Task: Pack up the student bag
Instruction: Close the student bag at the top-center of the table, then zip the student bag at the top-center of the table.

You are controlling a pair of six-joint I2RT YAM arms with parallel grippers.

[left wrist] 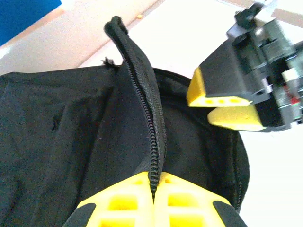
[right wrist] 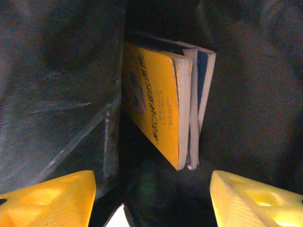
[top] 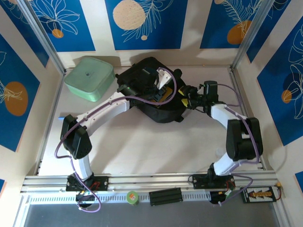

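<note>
Left wrist: my left end effector pinches the limp student bag by its zippered rim, likely the firmest hold; right end effector spread wide.

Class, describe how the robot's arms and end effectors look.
Both arms have white tubular links and bulky black joints: left arm, right arm. A purple cable trails along each. The left end effector and right end effector carry yellow blocky fingers on black bodies.
</note>
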